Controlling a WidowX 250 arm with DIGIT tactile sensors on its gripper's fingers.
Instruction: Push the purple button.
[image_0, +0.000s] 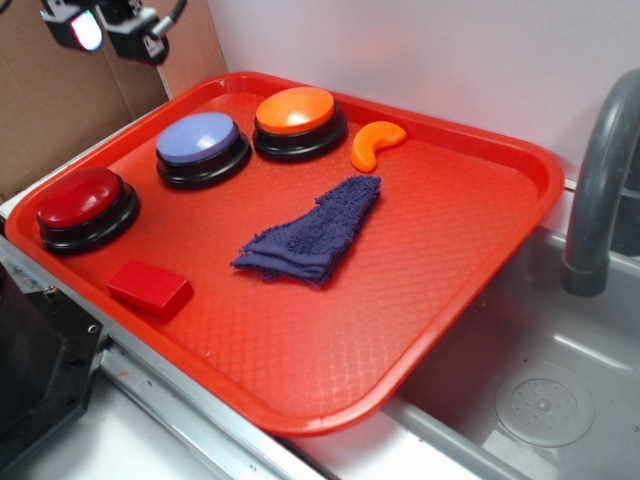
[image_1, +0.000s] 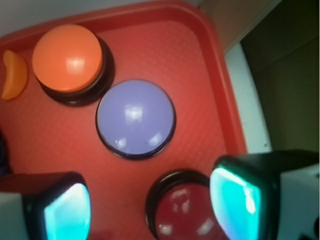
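Jaws spread wide above the purple button — glossy lavender dome, black base, untouched

1. Claw: two blocky fingers, black housings with rounded corners.
2. Inner finger pads look glossy and read teal/cyan in the wrist view, with bright white glare along the edges.
3. White/light grey body sections show behind each finger, at the lower left and lower right corners of the wrist view.
4. Exterior view: claw at top left, black plastic parts with a white block. One face glows white.
5. Black cable loops off the right side of the assembly.
6. No legible markings; screws too small to tell.
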